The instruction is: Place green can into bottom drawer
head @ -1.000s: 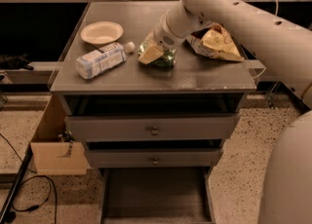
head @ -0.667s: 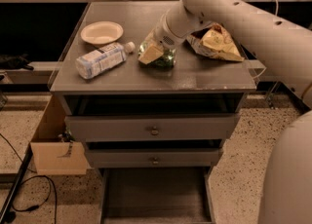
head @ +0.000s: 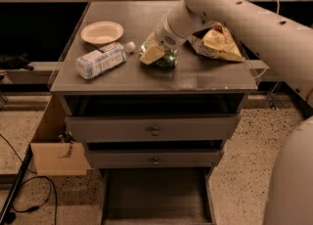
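The green can [head: 165, 61] stands on the grey cabinet top [head: 195, 79], near its middle. My gripper [head: 155, 53] is down at the can, covering its top and left side, with the arm reaching in from the upper right. The can rests on the surface. The bottom drawer [head: 156, 192] is pulled out at the foot of the cabinet, and its dark flat floor is bare.
A clear water bottle [head: 100, 60] lies on its side left of the can. A pale paper bowl [head: 101, 32] sits behind it. A yellow chip bag [head: 217, 43] lies to the right. Two upper drawers [head: 155, 131] are shut. A cardboard box [head: 54, 146] stands at the left.
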Motion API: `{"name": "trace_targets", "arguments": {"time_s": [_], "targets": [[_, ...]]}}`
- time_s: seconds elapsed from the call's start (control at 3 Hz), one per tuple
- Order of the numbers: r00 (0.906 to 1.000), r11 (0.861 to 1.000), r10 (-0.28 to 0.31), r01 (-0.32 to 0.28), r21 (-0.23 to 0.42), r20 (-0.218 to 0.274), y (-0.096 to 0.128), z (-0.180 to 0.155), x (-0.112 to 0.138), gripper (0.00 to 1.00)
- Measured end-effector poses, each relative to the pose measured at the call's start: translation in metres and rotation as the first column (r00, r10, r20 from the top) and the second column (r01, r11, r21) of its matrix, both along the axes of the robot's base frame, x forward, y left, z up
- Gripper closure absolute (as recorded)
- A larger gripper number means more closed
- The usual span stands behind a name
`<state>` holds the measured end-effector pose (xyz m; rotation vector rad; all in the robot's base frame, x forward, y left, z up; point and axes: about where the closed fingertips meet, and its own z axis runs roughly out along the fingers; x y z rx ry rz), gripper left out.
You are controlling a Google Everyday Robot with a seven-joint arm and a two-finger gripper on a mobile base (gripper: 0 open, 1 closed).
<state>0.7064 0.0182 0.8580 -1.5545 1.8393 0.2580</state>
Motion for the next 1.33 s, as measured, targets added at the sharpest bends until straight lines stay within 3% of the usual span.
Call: {"name": "trace_targets", "arguments": {"time_s": [0.33, 0.67, 1.0, 1.33], "targets": [[0.9998, 1.0, -0.018, 0.018, -0.004, -0.002, -0.008, 0.008, -0.008, 1.0], [0.998, 0.997, -0.055, 0.057, -0.05, 0.03, -0.045, 0.038, -0.026, 1.0], [0.995, 0.997, -0.073, 0.074, -0.024, 0.068, -0.071, 0.064, -0.054, 1.0], [0.9909, 0.991, -0.121, 0.116, 0.073, 0.06, -0.092, 0.063, -0.094, 1.0]]}}
